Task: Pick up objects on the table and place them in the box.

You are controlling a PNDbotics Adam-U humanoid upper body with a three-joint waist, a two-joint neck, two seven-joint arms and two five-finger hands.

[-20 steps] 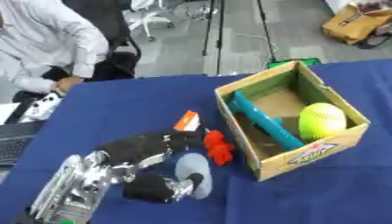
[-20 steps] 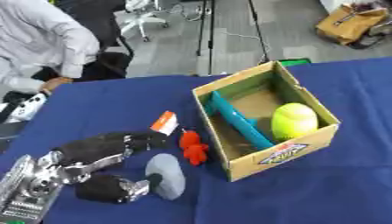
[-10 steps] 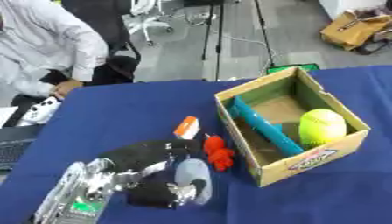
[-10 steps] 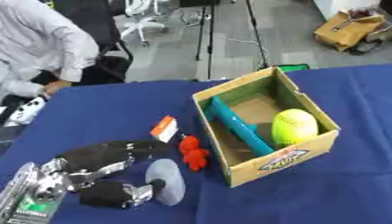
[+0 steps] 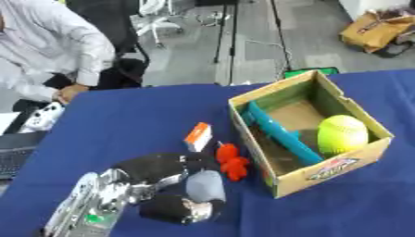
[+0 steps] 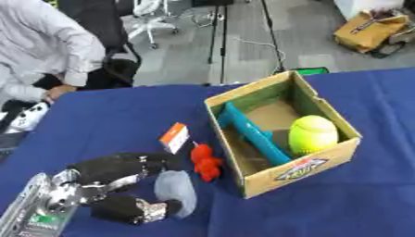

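A cardboard box (image 5: pixel 363 152) stands open on the blue table, right of centre. Inside it lie a yellow-green ball (image 5: pixel 342 134) and a long teal object (image 5: pixel 279 133) slanting across it. Just left of the box lie a small red object (image 5: pixel 233 161) and an orange-and-white packet (image 5: pixel 198 136). My left hand (image 5: pixel 158 167) reaches in from the lower left, its fingers and thumb open on either side of a grey-blue rounded object (image 5: pixel 206 186). My right hand shows in neither view.
A seated person in a white shirt (image 5: pixel 48 51) is at the far left edge, not touching the objects. A white controller (image 5: pixel 42 117) and a dark laptop (image 5: pixel 12 155) lie at the table's left edge. Beyond the table are office chairs and a cardboard carton (image 5: pixel 379 31).
The whole picture has shifted, so the camera has moved. My left hand stays open at the grey-blue object in about the same place beside the red object.
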